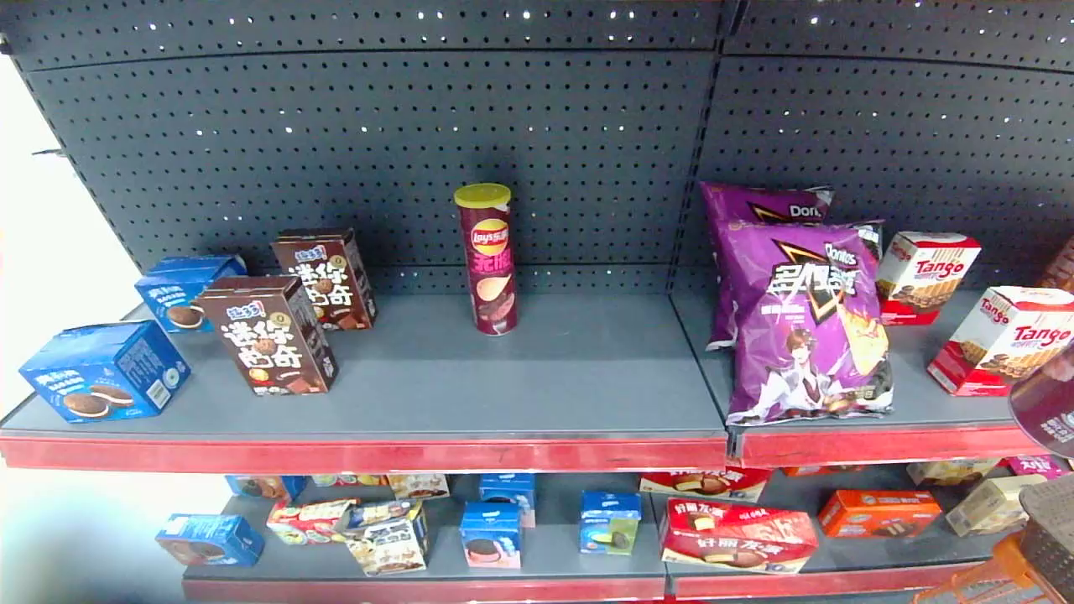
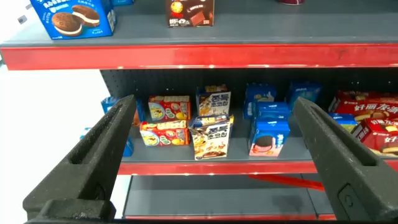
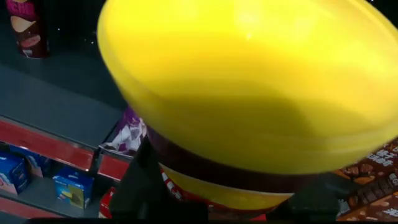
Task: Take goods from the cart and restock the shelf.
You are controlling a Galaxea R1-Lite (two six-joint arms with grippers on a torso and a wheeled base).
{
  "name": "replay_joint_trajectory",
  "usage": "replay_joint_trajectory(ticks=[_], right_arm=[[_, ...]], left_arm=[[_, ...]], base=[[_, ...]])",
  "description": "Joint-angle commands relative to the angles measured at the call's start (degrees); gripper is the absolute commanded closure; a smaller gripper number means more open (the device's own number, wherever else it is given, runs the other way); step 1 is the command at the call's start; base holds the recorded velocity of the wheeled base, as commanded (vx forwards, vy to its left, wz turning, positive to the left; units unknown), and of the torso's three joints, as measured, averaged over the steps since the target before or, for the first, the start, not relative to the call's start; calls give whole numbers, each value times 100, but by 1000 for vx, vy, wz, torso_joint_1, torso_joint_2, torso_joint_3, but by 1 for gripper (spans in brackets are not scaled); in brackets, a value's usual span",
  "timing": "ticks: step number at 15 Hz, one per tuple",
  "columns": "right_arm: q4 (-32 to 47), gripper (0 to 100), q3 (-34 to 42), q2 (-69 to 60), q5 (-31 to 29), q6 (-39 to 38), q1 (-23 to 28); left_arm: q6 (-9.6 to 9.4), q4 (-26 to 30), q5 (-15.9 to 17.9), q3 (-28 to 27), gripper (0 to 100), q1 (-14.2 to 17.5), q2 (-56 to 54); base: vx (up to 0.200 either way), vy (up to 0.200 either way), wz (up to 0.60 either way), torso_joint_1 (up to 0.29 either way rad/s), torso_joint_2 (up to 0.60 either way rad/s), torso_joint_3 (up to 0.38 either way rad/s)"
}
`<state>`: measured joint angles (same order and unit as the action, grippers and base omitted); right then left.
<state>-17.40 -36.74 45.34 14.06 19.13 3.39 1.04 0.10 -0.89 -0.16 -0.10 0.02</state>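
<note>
- Right wrist view: pinching yellow-lidded maroon cylindrical crisp can (image 3: pixel 249 81) in right jaws, likely for grey metal shelf (image 1: pixel 587 369) beside matching upright can (image 1: pixel 488 268).
- Holding left jaws spread, empty.

Definitely looking like a shop aisle: a red-edged grey shelf (image 1: pixel 587 377) is carrying a chip can (image 1: pixel 487 260), with cookie boxes (image 1: pixel 268 344) sitting left of the can, purple snack bags (image 1: pixel 805 327) leaning to its right and pegboard (image 1: pixel 336 143) rising behind it.
</note>
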Motion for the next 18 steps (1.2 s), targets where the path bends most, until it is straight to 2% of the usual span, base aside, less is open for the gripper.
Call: replay_joint_trajectory(ticks=[1,5,17,18], right_arm=[[8,100,9,-86,1,3,4],[26,100,27,-183,1,3,4],[35,100,44,-271,-8,3,13],[35,100,36,-271,-8,3,13]], left_arm=[[2,-1,-8,-2,0,1,-2],[-7,-1,1,-2,0,1,-2],[-7,-1,-8,-2,0,1,-2],[-7,-1,-8,-2,0,1,-2]], base=[[0,200,0,-2,-2,2],[0,200,0,-2,0,2],[0,0,0,0,0,0],[200,0,0,2,2,2]])
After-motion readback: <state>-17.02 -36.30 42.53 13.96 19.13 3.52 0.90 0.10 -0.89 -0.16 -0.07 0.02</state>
